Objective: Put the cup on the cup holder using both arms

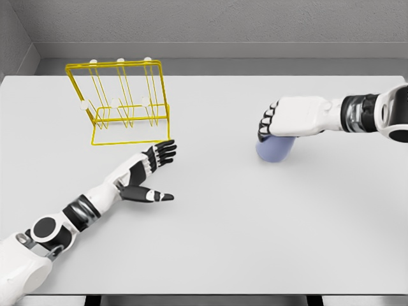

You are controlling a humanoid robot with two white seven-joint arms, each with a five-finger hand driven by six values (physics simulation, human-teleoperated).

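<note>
The lavender cup point(275, 149), likely light, rigid and smooth, is covered from above by the right hand point(275, 123); whether it is gripped cannot be told. The left hand point(150, 172) lies open, empty.

counter point(210, 242): white, flat, fills most of view
cup holder point(121, 102): yellow wire rack, stands far left on counter
cup point(275, 148): bluish, on counter, right of middle

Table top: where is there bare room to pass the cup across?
The middle of the table lies bare between the left hand and the right hand, over the cup; so does the near strip. It is crowded at the far left, where the yellow cup holder stands close to the left hand's fingertips.
</note>
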